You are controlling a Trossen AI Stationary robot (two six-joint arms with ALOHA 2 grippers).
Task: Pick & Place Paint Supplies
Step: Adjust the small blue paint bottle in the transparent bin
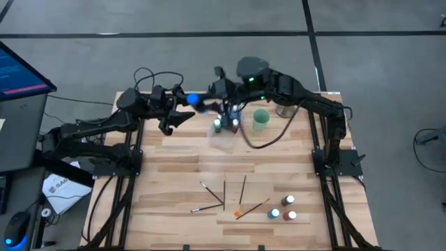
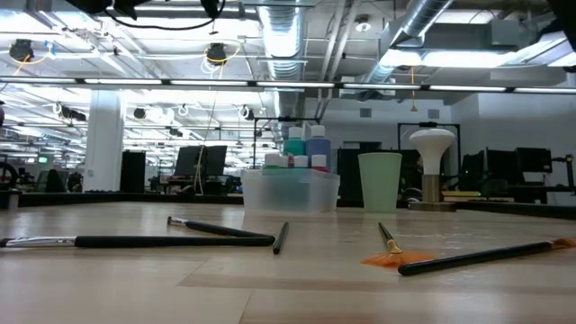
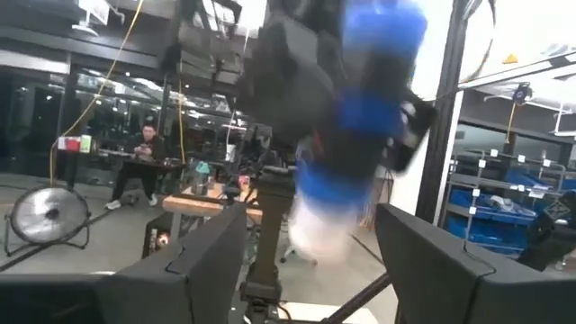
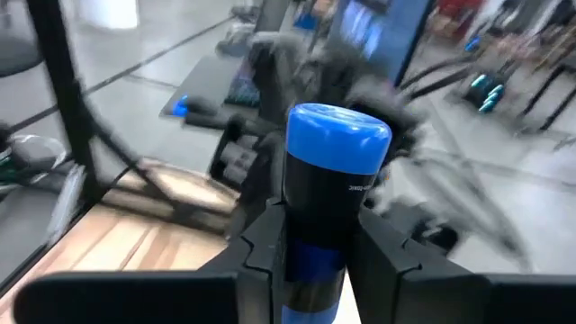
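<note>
My right gripper [image 1: 209, 97] hangs over the table's far middle and is shut on a blue paint bottle [image 1: 193, 100], also seen in the right wrist view [image 4: 335, 171]. My left gripper [image 1: 180, 117] is open just to the bottle's left. Its fingers face the bottle [image 3: 360, 108] without touching it. The clear tray [image 1: 226, 132] holds several white-capped bottles [image 2: 295, 153], and the pale green cup [image 1: 260, 120] stands beside it. Several paintbrushes [image 1: 224, 196] lie at the table's near middle, and three bottles stand just right of them. My right gripper pinches the blue bottle between its two fingers, on the dark-labelled body [image 4: 315, 238]. The fingers come roughly level from the table's right. The bottle's blue end [image 4: 337, 135] sticks out past the fingertips toward my left gripper. The bottle is lifted clear of the table.
A dark cable [image 1: 268, 139] hangs in a loop from my right arm, above the table by the cup. In the low view, brushes [image 2: 180, 239] and an orange-tipped brush [image 2: 468, 256] lie in the foreground. Bare wood lies between the tray and the brushes. A monitor [image 1: 21, 70] stands off the left side.
</note>
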